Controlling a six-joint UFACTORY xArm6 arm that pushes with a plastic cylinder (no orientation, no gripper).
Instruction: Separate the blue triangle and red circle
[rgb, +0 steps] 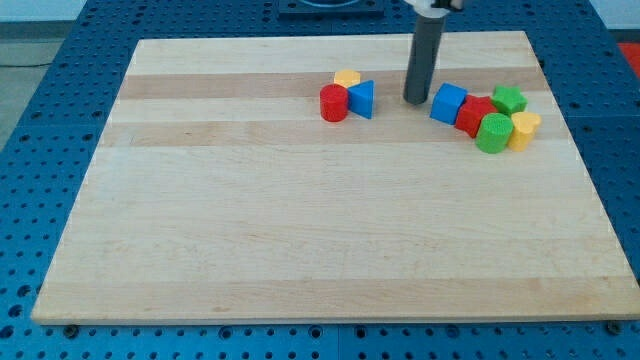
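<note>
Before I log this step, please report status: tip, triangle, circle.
My tip right of the blue triangle, apart. Triangle touching red circle. Yellow block just behind both.

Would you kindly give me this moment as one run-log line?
my tip: between groups, right of blue triangle, apart | red circle: touching triangle | yellow block: behind pair | separation: not yet done

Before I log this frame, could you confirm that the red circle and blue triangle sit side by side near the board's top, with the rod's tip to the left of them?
Not quite: the side is wrong. The camera view shows my tip to the right of the pair, between the blue triangle and the blue cube. The red circle and blue triangle do sit side by side near the board's top.
</note>
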